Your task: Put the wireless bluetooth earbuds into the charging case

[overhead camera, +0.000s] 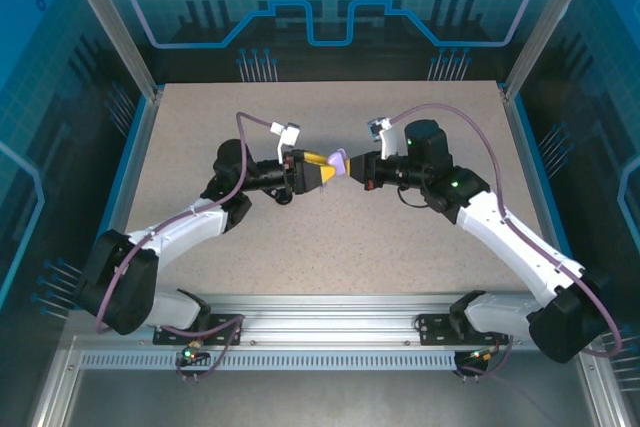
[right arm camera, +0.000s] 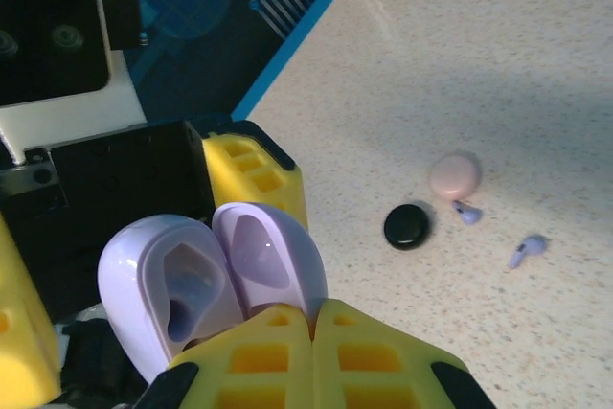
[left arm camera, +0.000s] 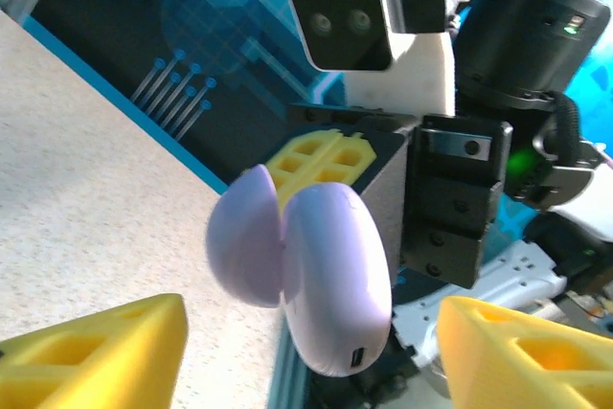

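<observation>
A lavender charging case (right arm camera: 259, 251) hangs open above the table, its lid and hollow base spread apart. My right gripper (right arm camera: 311, 321) is shut on the lid's rim. In the left wrist view the case (left arm camera: 335, 275) shows its back and charging port. My left gripper (left arm camera: 311, 332) is open, with one yellow finger on each side of the case and not touching it. From above, the case (overhead camera: 339, 159) sits between the left gripper (overhead camera: 320, 170) and the right gripper (overhead camera: 354, 168). Two lavender earbuds (right arm camera: 466, 212) (right arm camera: 527, 249) lie on the table.
A round pale pink case (right arm camera: 454, 176) and a round black case (right arm camera: 407, 226) lie shut on the speckled table (right arm camera: 536, 64), beside the loose earbuds. Blue walls and metal posts (overhead camera: 135, 47) ring the table.
</observation>
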{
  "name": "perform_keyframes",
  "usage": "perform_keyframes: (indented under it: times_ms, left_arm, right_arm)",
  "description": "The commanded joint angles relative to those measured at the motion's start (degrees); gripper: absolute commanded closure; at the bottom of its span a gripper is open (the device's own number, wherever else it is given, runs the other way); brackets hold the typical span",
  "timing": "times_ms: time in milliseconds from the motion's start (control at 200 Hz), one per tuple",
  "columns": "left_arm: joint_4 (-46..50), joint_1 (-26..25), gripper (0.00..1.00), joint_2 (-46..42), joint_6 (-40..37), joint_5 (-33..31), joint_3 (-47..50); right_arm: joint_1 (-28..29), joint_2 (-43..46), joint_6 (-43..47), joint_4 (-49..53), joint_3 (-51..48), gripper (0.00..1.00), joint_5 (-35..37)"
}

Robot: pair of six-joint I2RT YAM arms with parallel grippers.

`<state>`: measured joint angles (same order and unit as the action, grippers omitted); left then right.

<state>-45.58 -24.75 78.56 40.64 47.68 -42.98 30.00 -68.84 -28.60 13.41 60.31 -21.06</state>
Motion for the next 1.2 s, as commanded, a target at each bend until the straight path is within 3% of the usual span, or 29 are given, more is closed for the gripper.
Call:
perform_keyframes:
  times_ms: [0,370,785,1195]
  left_arm:
    - [3.8,0.9,0.25,-3.1,-4.0,-4.7,-0.3]
    - [23.0,3.3,0.16,-2.9,-14.2,-4.9,-11.1]
    - [51.8,3.7,0.10,3.5,-34.3,-4.5,-27.9]
    - [65.2,3.9,0.08,12.4,-44.7,-3.1,-35.8]
  right_arm:
    - [0.2,2.4,2.2,4.8,2.5,1.00,5.9]
    - [-2.4,2.6,5.7,12.8,5.7,1.00,15.1]
    - [-4.0,0.6,13.1,18.1,9.9,1.00,17.7]
    - [-3.9,-7.4,23.4,20.9,16.2,1.00,19.0]
